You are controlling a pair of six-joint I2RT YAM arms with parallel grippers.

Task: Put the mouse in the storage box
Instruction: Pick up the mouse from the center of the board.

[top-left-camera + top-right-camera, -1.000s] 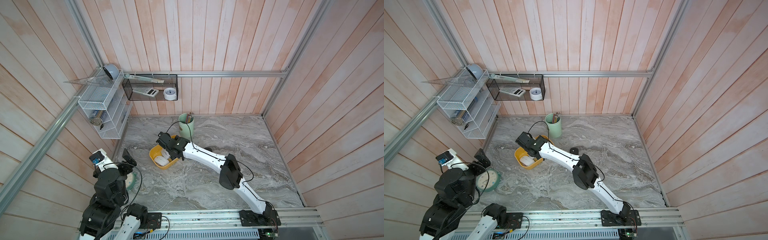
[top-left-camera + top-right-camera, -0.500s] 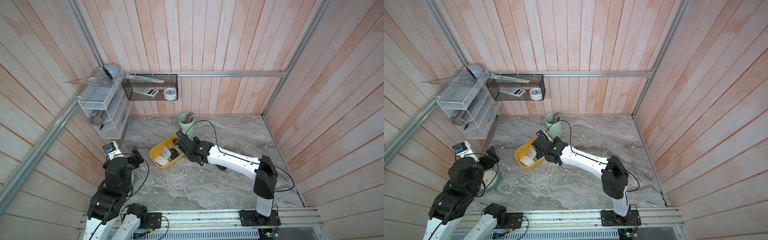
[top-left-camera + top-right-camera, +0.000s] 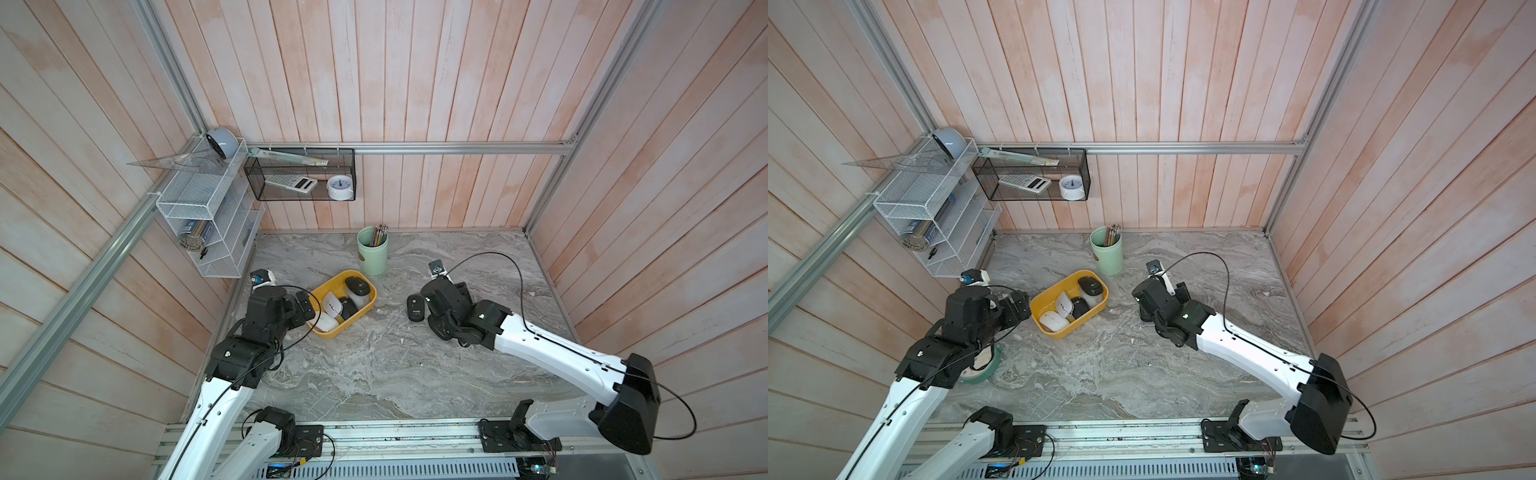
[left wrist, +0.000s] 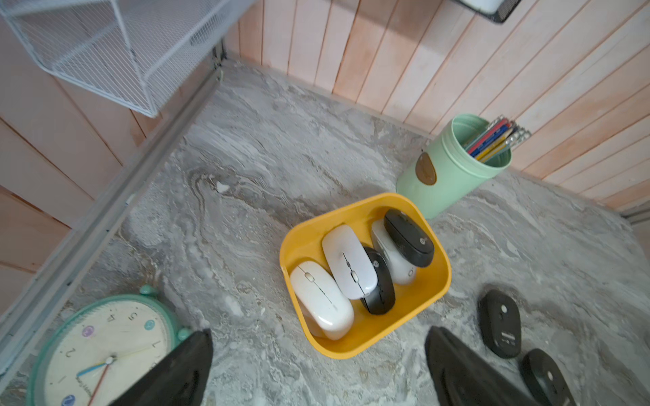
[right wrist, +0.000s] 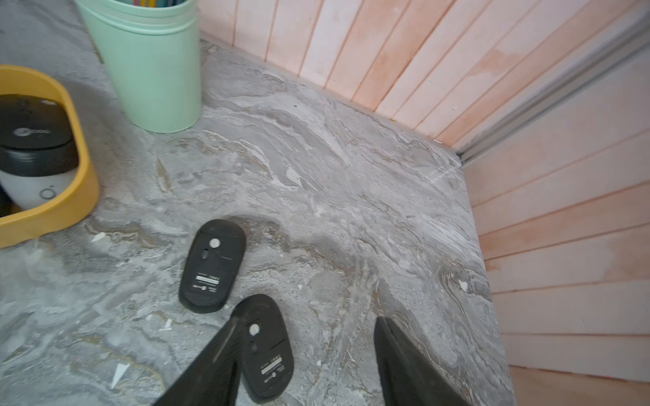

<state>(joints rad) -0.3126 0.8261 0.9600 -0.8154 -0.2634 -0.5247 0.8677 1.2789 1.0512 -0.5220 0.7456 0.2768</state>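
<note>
Yellow plastic storage box (image 4: 306, 239) on marble-patterned counter (image 3: 374, 374), near green pencil cup (image 3: 372, 253); five mice (image 4: 348, 260) already inside. Outside the box, belly-up on the counter: first black mouse (image 5: 212, 267), lying free, and second black mouse (image 5: 269, 348), well below the parted jaws of right end effector (image 5: 309, 320), not clamped. Left end effector (image 4: 318, 332) beside the box, spread wide, empty. Judged well advanced; two mice left to lift and deposit.

Smooth yellow plastic storage box (image 4: 351, 346) with a soft sheen, glossy white mice (image 4: 322, 298) and matt black mice (image 4: 409, 239) inside it, matt mint plastic cup (image 4: 443, 182) just beside it, smooth grey veined stone-look tabletop (image 4: 246, 175) under it, matt pale wooden wall planks (image 3: 415, 83) behind it.
</note>
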